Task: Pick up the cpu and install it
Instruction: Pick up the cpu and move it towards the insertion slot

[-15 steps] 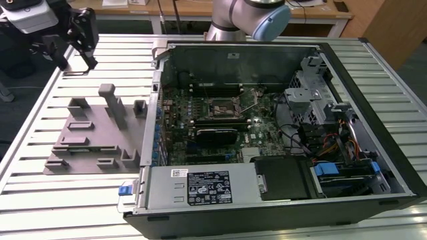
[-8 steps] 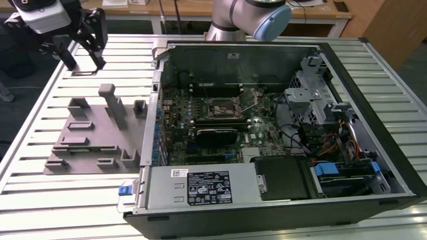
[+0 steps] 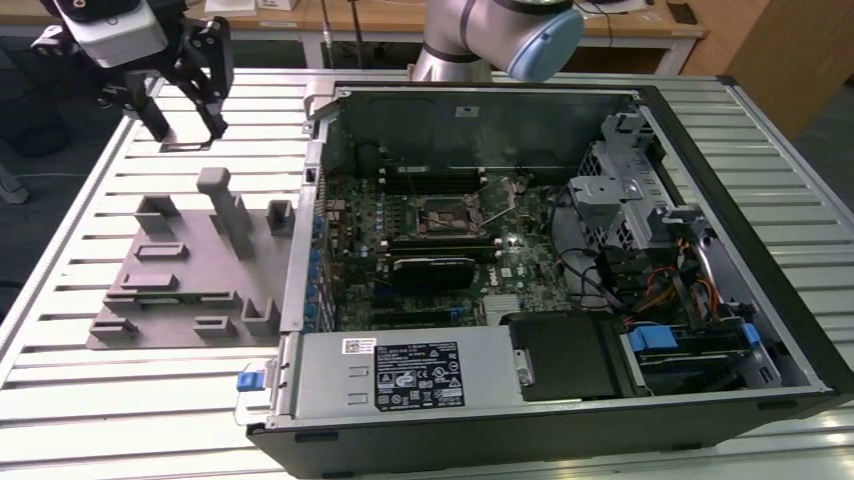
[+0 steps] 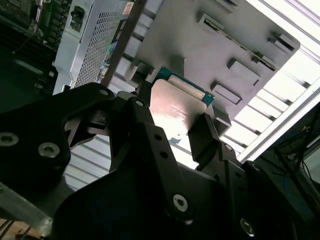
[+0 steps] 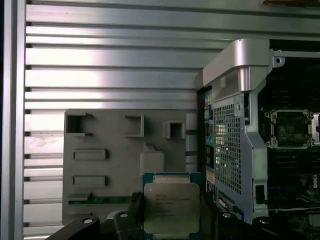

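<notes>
First wrist view: gripper (image 5: 171,216) clamped on cpu (image 5: 171,207), chip flat, above grey fixture (image 5: 115,160). Exterior view: motherboard socket (image 3: 445,215) inside case (image 3: 561,420), well apart, toward exterior view's right of gripper.

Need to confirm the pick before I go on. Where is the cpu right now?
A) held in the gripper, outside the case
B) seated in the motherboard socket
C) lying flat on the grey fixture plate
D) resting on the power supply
A: the exterior view has the gripper over the table beside the case, and in both wrist views the cpu sits clamped between its fingers, with the grey fixture plate behind it.
</notes>
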### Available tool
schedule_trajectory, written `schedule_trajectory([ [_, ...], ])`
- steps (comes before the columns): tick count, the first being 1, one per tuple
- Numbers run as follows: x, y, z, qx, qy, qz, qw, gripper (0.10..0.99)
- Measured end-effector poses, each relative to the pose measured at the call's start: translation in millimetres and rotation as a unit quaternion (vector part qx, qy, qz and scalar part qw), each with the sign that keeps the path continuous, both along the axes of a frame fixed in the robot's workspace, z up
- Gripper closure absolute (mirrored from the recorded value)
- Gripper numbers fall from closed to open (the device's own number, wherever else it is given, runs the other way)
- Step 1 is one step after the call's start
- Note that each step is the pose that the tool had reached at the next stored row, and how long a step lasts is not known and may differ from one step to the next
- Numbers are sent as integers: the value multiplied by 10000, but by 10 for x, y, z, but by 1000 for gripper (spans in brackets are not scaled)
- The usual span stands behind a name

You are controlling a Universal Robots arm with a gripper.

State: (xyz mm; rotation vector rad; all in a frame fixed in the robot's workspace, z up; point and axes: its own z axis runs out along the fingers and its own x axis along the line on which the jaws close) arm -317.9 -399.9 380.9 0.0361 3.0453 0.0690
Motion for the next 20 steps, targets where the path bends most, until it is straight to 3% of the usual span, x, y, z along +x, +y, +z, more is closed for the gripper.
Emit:
schedule_trajectory([
  [20, 355, 0, 0, -16, 8, 0, 10000, 545],
])
